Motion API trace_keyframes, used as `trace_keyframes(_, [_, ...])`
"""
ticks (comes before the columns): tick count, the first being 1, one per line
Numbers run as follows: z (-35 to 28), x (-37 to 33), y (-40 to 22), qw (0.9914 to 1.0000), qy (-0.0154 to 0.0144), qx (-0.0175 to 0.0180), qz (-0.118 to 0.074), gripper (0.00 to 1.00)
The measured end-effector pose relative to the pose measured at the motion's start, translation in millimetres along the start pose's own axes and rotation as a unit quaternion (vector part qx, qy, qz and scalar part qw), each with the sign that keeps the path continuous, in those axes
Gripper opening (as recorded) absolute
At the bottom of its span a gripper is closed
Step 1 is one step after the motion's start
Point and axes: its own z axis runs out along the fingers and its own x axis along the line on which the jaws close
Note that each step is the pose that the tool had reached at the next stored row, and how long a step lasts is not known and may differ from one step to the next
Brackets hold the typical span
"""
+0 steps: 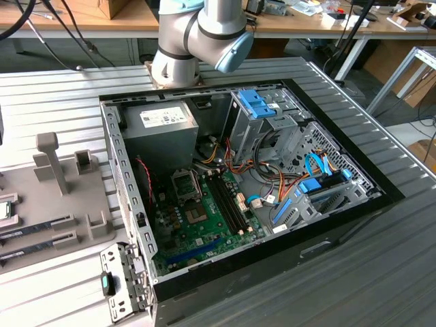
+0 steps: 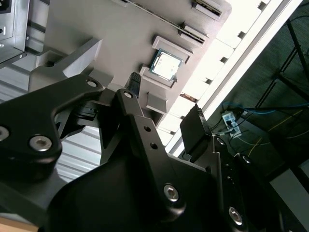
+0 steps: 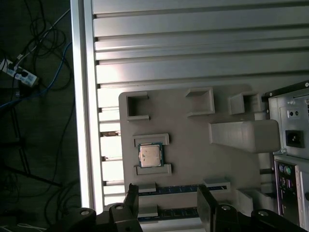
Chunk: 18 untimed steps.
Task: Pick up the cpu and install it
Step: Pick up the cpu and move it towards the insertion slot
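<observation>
Grey moulded tray (image 3: 193, 159) holds the small flat square cpu with its silver top and green rim (image 3: 150, 154), and the black two-finger gripper (image 3: 168, 204) hangs above, apart from it, fingers spread wide with nothing between them.

At the exterior view's left, the tray (image 1: 68, 197) lies on the ribbed aluminium table (image 1: 61, 95), with long narrow memory sticks (image 1: 41, 225) in its slots. At upper middle, the silver-and-blue robot arm (image 1: 197, 34) bends at its joints above its mount and runs out of the top of the frame. Centre to right sits the open black computer case (image 1: 320, 238), which holds a grey power-supply box (image 1: 167, 126), a green motherboard (image 1: 204, 218) and blue drive brackets (image 1: 259, 102). In both wrist views the cpu (image 2: 164, 65) lies flat in a recess between two low tray lips.
</observation>
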Motion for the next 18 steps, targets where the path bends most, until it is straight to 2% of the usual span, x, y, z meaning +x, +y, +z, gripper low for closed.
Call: trace_keyframes(18, [3.1,0.1,-0.2,1.0,0.0,0.0,0.0,0.6])
